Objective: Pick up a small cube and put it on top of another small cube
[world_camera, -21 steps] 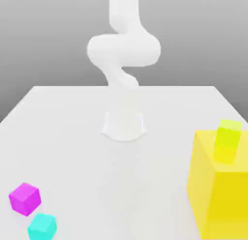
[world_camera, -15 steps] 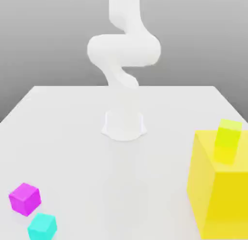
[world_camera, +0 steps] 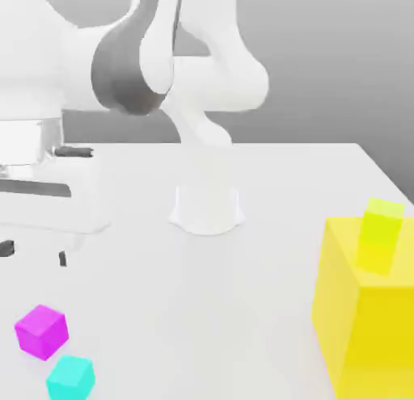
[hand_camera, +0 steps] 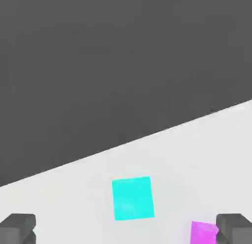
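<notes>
Gripper (world_camera: 32, 253) in the exterior view hangs above the table (world_camera: 267, 180) at the exterior view's left, fingers spread apart and holding nothing. Below it, the magenta small cube (world_camera: 41, 331) rests on the table, with the cyan small cube (world_camera: 70, 378) just beside it. A yellow-green small cube (world_camera: 381, 233) sits on the big yellow block (world_camera: 368, 326) at the exterior view's right.

Hand view: both fingertips (hand_camera: 17, 227) stand wide apart; the cyan cube lies between them, the magenta cube next to one fingertip.
</notes>
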